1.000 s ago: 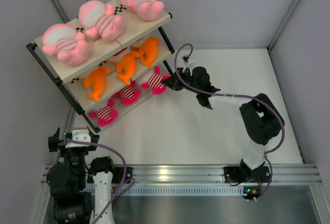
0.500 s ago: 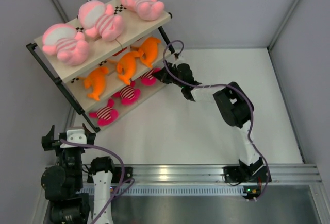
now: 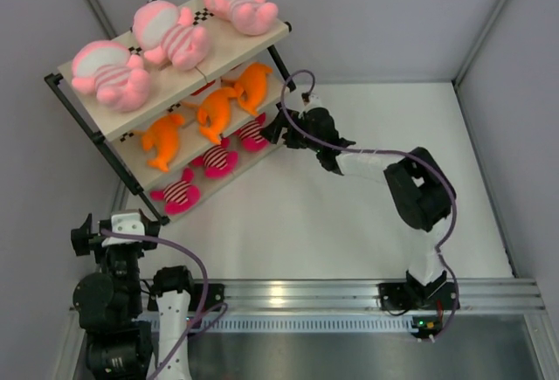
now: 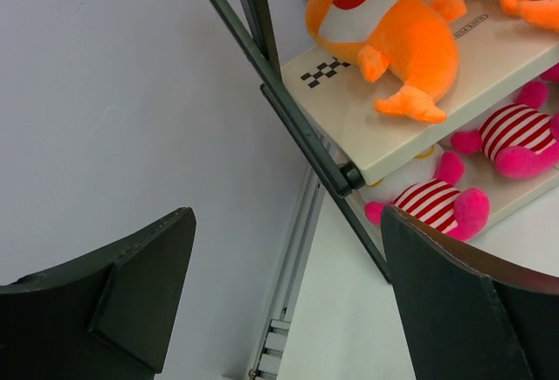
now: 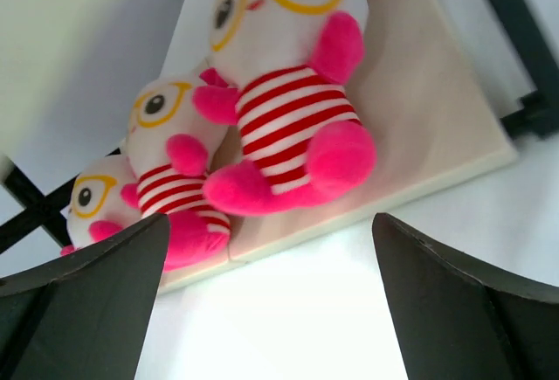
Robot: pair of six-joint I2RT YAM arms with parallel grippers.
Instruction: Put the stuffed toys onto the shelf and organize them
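Observation:
The shelf [image 3: 218, 48] stands tilted at the back left. Three pale pink stuffed toys [image 3: 170, 32] lie on its top board and three orange ones [image 3: 216, 111] on the middle board. Three magenta striped dolls [image 3: 218, 159] sit on the lowest board. My right gripper [image 3: 281, 128] is open just in front of the rightmost doll [image 5: 288, 109], a little apart from it, with nothing between its fingers [image 5: 105, 301]. My left gripper [image 3: 113, 231] hangs open and empty near the shelf's front left corner, where an orange shark [image 4: 384, 31] shows above a striped doll [image 4: 432, 205].
The white tabletop [image 3: 349, 214] is bounded by grey walls on the left, back and right. An aluminium rail [image 3: 297, 293] carrying both arm bases runs along the near edge. The shelf's black frame post [image 4: 297, 118] stands close to my left gripper.
My right gripper carried the third magenta doll onto the lowest board, opened and let it go, then drew back slightly. The left arm shifted only a little.

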